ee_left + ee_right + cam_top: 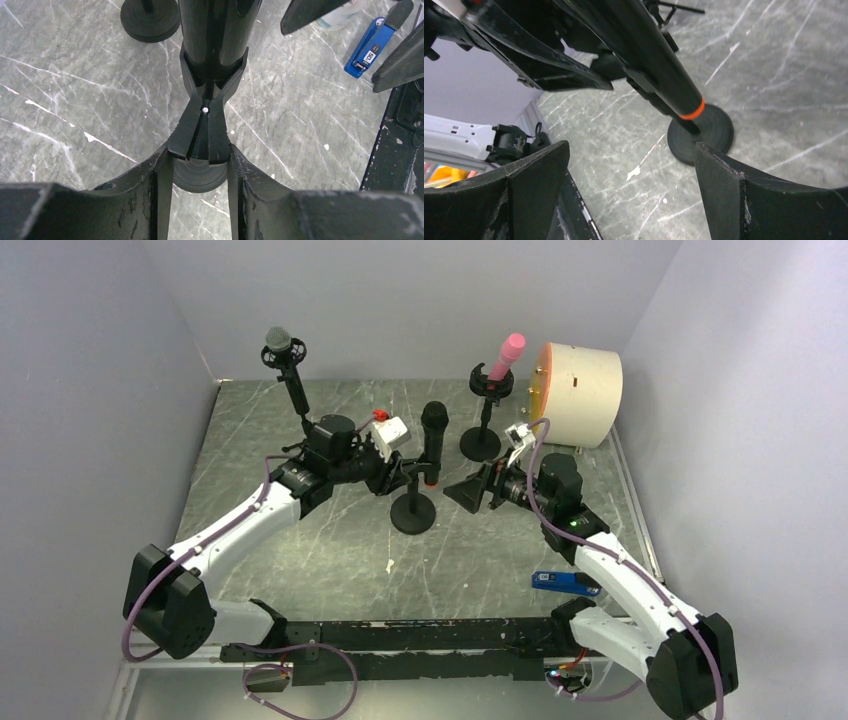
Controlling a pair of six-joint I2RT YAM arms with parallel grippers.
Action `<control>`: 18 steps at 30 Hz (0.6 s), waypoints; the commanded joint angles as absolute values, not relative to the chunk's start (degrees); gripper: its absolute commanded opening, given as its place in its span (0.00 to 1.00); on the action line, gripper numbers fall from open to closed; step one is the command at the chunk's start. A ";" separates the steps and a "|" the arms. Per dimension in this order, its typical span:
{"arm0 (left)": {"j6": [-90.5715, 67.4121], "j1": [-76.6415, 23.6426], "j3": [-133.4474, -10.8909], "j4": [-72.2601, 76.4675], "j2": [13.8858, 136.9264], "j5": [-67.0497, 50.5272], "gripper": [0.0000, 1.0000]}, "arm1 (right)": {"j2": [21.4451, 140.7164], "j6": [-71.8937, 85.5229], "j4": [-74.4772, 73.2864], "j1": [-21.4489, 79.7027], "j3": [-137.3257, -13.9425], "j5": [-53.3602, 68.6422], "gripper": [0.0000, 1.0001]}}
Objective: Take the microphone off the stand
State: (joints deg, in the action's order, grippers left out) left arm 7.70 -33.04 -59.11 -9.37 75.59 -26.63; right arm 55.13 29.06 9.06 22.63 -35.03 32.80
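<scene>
Grey marbled desk [330, 585], pale walls on three sides, and right in the middle is the black microphone [434, 428]. It's upright, head up, with an orange ring [694, 110] round its lower end. It sits seated in the clip [202, 125] of its stand [413, 512], not lifted out yet, with the stand's round base flat on the desk below.

In comes the left gripper [200, 152] from the left side, high on the stand. Its jaws are pinched on the lower part of the clip, one finger flush against each flank, just under the microphone's barrel.

Across from it is the right gripper [631, 147], just beside the stand on the right. Its jaws are spread wide and grasp nothing. The microphone's body and the base show out ahead, clear of both fingers.

Further out, a grey-headed microphone [278, 339] stands on its own stand at the back left, near the wall. At the back right a pink microphone [510, 348] leans in another stand, and just beside that a cream drum [585, 390] lies on its side by the right wall. Nearer the front, a blue gadget [565, 582] lies flat on the desk close to the right arm, and a small white scrap [390, 565] sits near the middle.
</scene>
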 commanded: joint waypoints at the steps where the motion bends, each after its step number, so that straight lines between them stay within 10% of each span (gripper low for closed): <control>1: 6.35 -33.28 -58.48 -8.26 72.17 -28.60 0.04 | 55.77 22.43 9.51 24.84 -39.47 27.66 0.98; 18: 4.47 -33.38 -58.78 -12.99 70.35 -32.83 0.03 | 72.82 9.15 20.04 35.67 -54.00 13.63 0.79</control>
State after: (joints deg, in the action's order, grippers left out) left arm 6.17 -33.04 -58.08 -11.31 73.63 -27.66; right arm 71.75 14.39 13.47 34.37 -50.94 18.15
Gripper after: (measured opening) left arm 0.416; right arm 0.871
